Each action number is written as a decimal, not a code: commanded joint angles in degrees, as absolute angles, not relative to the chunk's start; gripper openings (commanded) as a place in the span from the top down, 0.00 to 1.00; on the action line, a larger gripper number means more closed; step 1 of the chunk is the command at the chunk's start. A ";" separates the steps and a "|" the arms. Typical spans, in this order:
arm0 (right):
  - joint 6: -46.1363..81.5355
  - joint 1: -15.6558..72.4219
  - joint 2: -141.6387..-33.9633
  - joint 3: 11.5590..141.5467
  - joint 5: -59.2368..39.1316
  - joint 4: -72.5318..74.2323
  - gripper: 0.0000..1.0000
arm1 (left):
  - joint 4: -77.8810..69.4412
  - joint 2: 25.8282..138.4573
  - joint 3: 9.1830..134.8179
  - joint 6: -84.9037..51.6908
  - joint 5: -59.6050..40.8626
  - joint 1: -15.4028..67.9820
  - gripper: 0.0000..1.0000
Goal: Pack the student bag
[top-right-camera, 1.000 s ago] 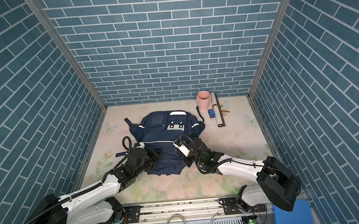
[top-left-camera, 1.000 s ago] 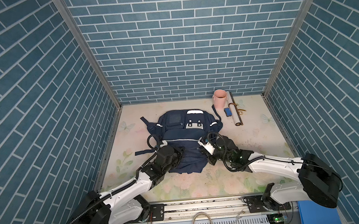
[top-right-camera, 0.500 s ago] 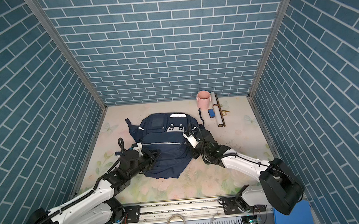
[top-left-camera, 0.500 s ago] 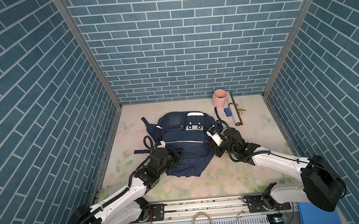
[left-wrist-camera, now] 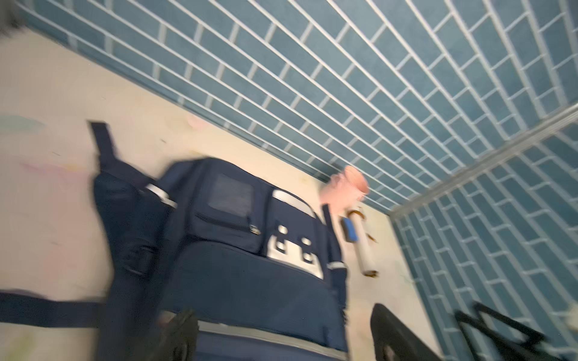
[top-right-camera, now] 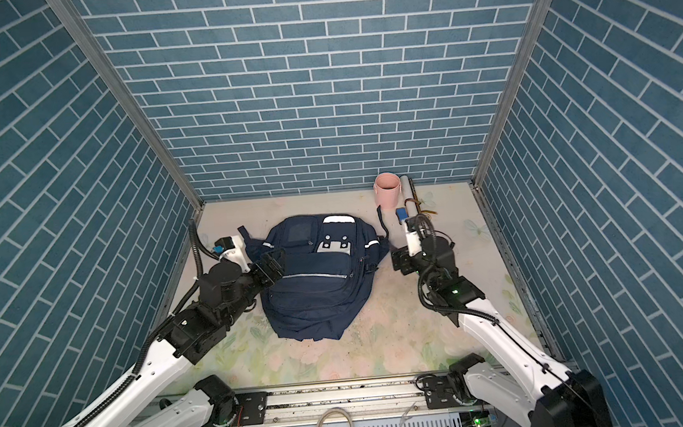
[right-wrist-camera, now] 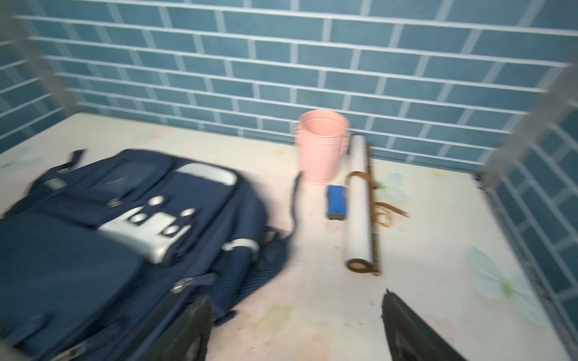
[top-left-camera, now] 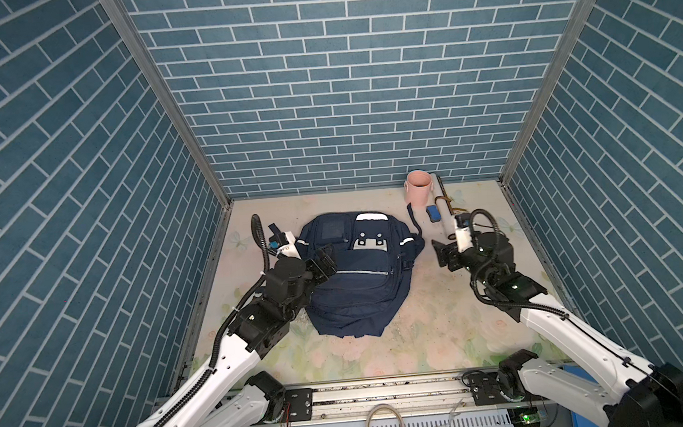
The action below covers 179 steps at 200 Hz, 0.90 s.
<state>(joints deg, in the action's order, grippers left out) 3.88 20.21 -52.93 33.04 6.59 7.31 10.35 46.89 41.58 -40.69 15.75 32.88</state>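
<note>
The student bag is a navy backpack lying flat, front up, in the middle of the floral mat. It shows blurred in the left wrist view and the right wrist view. My left gripper hangs open over the bag's left side, with nothing between its fingers. My right gripper is open just right of the bag, over bare mat, holding nothing.
At the back right stand a pink cup, a blue eraser and a rolled paper tube tied with a brown ribbon. A bag strap trails toward the cup. Tiled walls close three sides.
Both grippers were shut at the bag's lower edge; they have let go and opened. The left arm drew back leftward, the right swung off to the right. The bag lies settled flat.
</note>
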 commanded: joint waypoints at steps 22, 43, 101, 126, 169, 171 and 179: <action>4.62 10.22 -52.45 17.73 20.43 25.11 0.12 | -0.62 43.76 25.45 -14.30 18.82 16.39 0.13; 5.75 6.45 -56.30 11.63 20.51 37.59 0.11 | -11.53 43.96 17.46 -10.07 21.42 12.83 0.13; 2.62 0.92 -72.19 10.84 11.11 57.52 0.06 | -40.84 57.71 8.29 -6.88 18.79 6.28 0.13; 1.05 0.88 -77.13 15.70 7.42 54.53 0.06 | -50.68 67.09 10.48 -3.72 14.41 5.66 0.12; 1.52 -0.20 -86.18 13.86 3.33 68.15 0.03 | -58.54 76.56 14.23 -0.27 7.23 4.08 0.13; 1.39 -0.25 -86.58 13.42 3.14 69.57 0.03 | -58.82 76.73 14.24 -0.26 6.57 3.92 0.13; 0.80 -0.22 -87.75 12.05 2.13 73.51 0.02 | -61.07 77.38 13.40 0.04 4.72 2.96 0.13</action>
